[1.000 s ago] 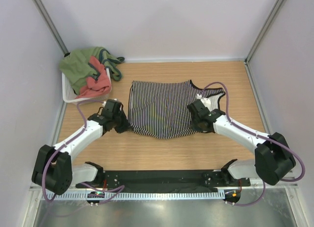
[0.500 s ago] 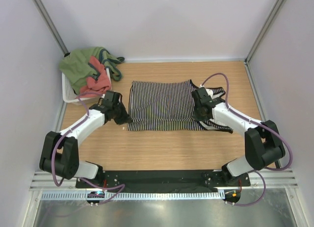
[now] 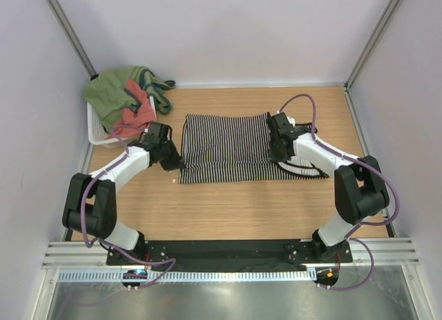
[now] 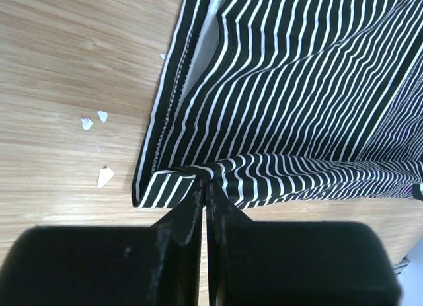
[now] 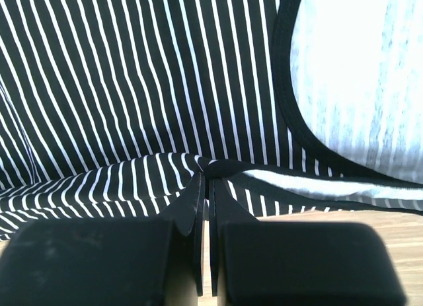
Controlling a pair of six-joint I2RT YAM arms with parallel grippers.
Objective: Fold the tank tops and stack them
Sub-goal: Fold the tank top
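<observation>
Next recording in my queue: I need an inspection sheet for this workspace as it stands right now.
Surface: wooden table, no damage seen.
Job's things: striped tank top spread mid-table, partly folded; salmon-red top heaped with a green garment in the white basket at far left.
Clutter: small white scraps on the wood beside the striped top's hem.
Grippers: left gripper and right gripper each shut on a fold of the striped top.
Cables: purple cables looped along both arms.
Surroundings: white enclosure walls, metal corner posts; nothing else seen.
</observation>
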